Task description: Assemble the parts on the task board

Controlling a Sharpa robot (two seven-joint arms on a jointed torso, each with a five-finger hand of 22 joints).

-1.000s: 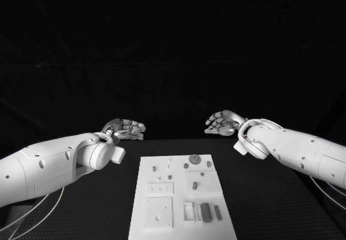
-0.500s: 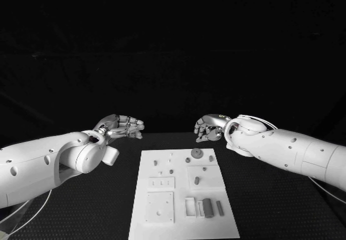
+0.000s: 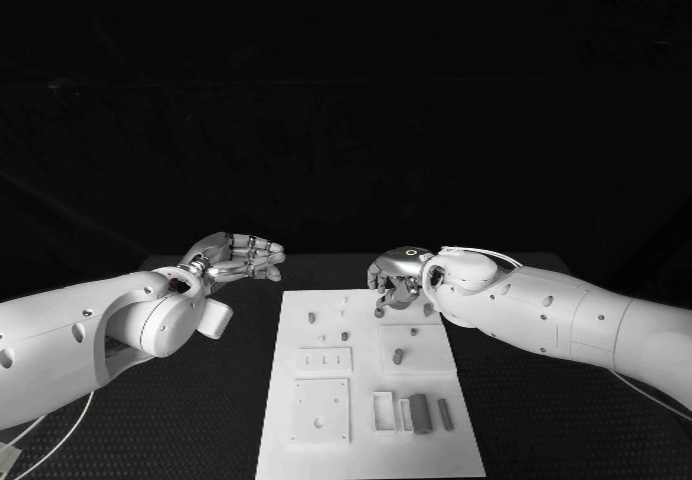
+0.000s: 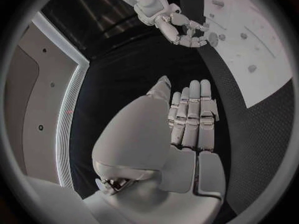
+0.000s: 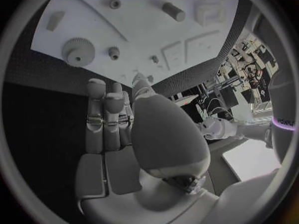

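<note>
The task board [image 3: 368, 400] lies in the middle of the black table [image 3: 548, 400], running from the centre of the head view down to 6 o'clock. Small grey parts sit on it: pegs [image 3: 398, 356] stand across its far and middle stretches, and a dark cylinder [image 3: 420, 412] lies with slimmer pieces in a cluster near its near right corner. In the right wrist view a toothed gear [image 5: 76, 51] lies flat on the board, with a short peg [image 5: 113, 52] just beside it. The right hand [image 3: 395, 280] hangs over the board's far right corner, at about 12 o'clock from the board's middle; its fingers [image 5: 104, 122] are bent and close together, pointing toward the gear, and hold nothing. Whether they touch the board cannot be told. The left hand [image 3: 235, 257] hangs over bare table off the board's far left corner, at about 10 o'clock from the board's middle and apart from it. Its fingers [image 4: 194, 115] are narrow, side by side and lightly bent, and hold nothing.
</note>
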